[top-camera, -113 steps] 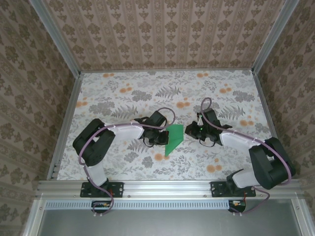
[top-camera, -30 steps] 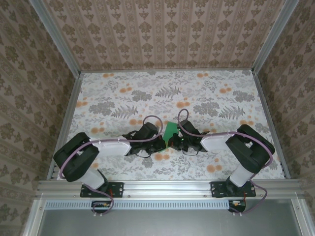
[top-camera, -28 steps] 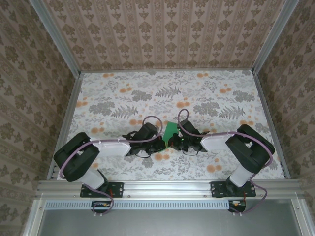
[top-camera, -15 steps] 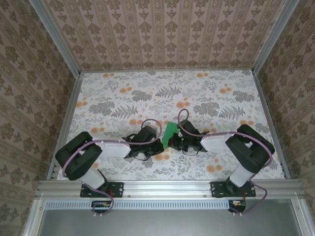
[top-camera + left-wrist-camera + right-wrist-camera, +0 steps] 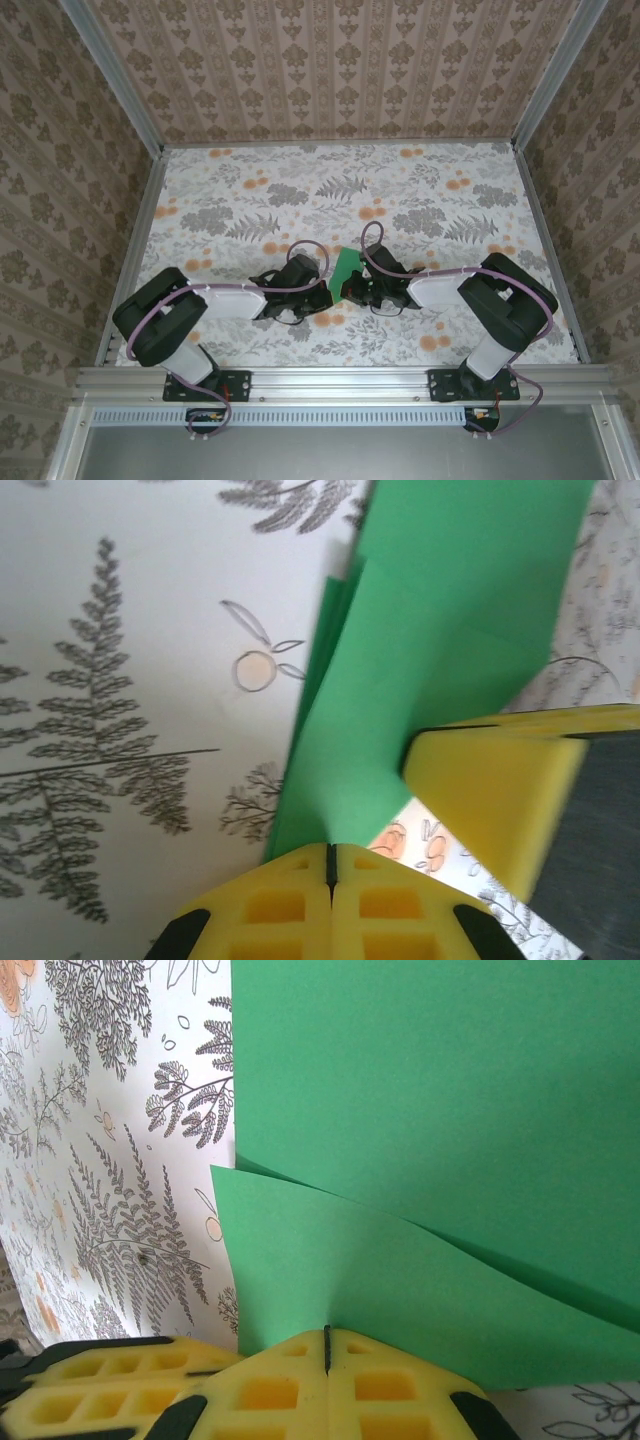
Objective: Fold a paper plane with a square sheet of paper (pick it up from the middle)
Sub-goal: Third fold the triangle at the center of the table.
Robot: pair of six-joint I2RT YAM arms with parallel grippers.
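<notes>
Left wrist view: the left gripper has its yellow jaws pressed together on the narrow end of a folded layer of the green paper. The paper widens away from them over the fern-printed table. In the right wrist view, the right gripper has its jaws clamped on a raised flap of the paper, with a larger layer spreading beyond it. From above, both grippers meet near the middle of the table, towards its near edge. The paper sits between them and just beyond.
</notes>
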